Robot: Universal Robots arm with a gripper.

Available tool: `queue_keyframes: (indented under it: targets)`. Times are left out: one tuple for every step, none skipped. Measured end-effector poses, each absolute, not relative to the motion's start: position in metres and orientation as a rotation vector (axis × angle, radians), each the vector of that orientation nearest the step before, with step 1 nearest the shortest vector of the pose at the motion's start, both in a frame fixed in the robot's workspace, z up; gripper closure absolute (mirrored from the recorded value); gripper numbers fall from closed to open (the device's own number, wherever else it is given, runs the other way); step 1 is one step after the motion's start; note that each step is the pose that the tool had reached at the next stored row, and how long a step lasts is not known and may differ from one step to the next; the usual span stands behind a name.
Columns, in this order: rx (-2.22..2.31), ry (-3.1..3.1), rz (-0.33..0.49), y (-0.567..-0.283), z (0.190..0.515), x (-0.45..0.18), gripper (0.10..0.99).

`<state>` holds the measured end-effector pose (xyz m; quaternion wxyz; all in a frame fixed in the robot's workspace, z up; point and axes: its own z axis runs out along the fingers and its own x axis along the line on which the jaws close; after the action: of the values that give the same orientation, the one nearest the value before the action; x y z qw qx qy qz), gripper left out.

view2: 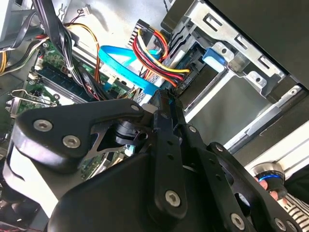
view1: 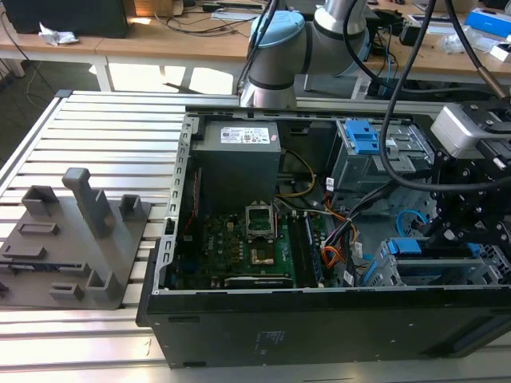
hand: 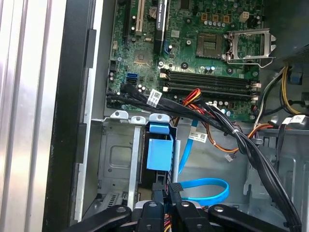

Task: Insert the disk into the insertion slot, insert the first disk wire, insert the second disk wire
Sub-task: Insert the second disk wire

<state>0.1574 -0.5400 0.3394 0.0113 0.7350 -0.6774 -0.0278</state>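
Note:
The disk [hand: 159,154], framed by its blue caddy, sits inside the grey metal insertion slot [hand: 116,159] at the case's front corner; in the exterior view the disk [view1: 415,247] and the slot [view1: 385,270] lie at the lower right. My gripper [hand: 167,191] hangs right behind the disk with its fingers nearly together. In the second wrist view the gripper [view2: 167,96] pinches the black plug [view2: 180,83] of a blue flat wire at the disk's rear. Red, yellow and black wires end beside the same spot, and in the first wrist view the blue wire [hand: 207,188] loops.
The open computer case [view1: 319,335] lies on a slatted aluminium table [view1: 104,136]. A thick black cable bundle [hand: 241,140] crosses above the motherboard [hand: 193,34]. A second bay with blue latches [view1: 363,140] stands at the back. A grey fixture [view1: 80,239] sits at the exterior view's left.

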Motion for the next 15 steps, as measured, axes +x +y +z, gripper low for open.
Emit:
queue_keyframes:
  targets:
    - [2.293,-2.113,-0.087,-0.5402,0.3390,0.1574,0.922]
    - [2.293,-2.113,-0.087,-0.5405,0.3385,0.1574,0.922]
    - [2.293,-2.113,-0.087,-0.5407,0.3381,0.1574,0.922]
    - [2.293,-2.113,-0.087,-0.5407,0.3378,0.1574,0.922]
    - [2.294,-2.114,-0.088,-0.5407,0.3371,0.1575,0.922]
    - [2.293,-2.114,-0.088,-0.5409,0.3369,0.1574,0.922]
    - [2.293,-2.113,-0.087,-0.5409,0.3368,0.1574,0.922]
    - [2.293,-2.113,-0.087,-0.5410,0.3367,0.1575,0.922]
    - [2.293,-2.113,-0.087,-0.5410,0.3366,0.1575,0.922]
    - [2.293,-2.113,-0.087,-0.5410,0.3366,0.1576,0.922]
    - [2.293,-2.113,-0.087,-0.5410,0.3365,0.1577,0.922]
    - [2.293,-2.113,-0.088,-0.5410,0.3364,0.1577,0.922]
    - [2.293,-2.113,-0.087,-0.5410,0.3365,0.1577,0.922]
    - [2.293,-2.113,-0.087,-0.5409,0.3364,0.1577,0.922]
    - [2.294,-2.114,-0.088,-0.5409,0.3361,0.1578,0.910]
